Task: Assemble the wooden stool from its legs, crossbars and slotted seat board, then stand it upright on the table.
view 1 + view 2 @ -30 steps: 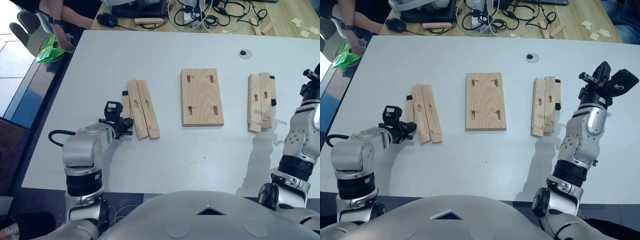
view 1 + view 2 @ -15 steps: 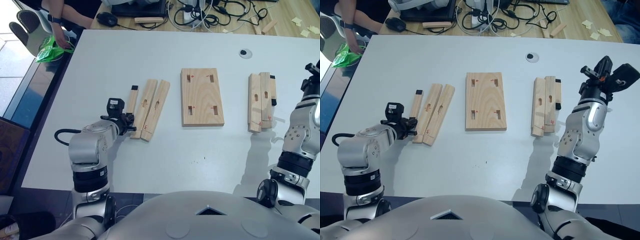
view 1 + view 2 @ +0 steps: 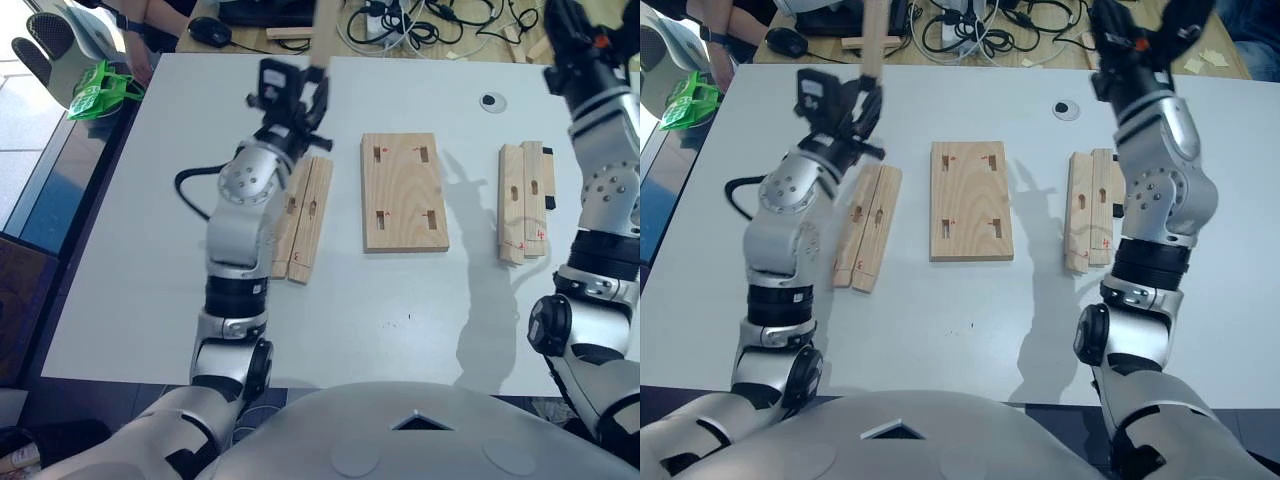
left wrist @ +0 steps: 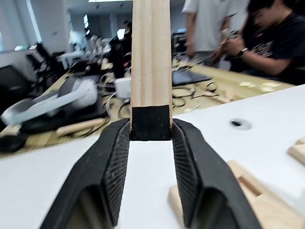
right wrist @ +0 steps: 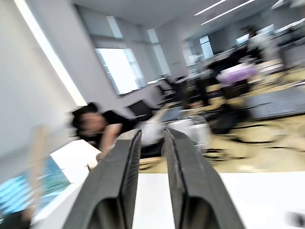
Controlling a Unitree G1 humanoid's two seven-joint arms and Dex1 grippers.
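My left end effector (image 4: 150, 126) was clamped on the black-tipped end of a wooden bar (image 4: 151, 57), held upright above the bench (image 3: 400, 300) near its far edge. The bar seemed light, stiff and smooth, so gripping it by the end suited it. My right end effector (image 5: 151, 136) was raised, narrowly open and empty.

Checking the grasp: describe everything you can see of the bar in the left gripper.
The bar is a slim, straight strip of pale wood with lengthwise grain and a black end. It stands about upright, held up over the table, its top out of frame. The left gripper pinches the black end between its fingers; nothing else touches it.
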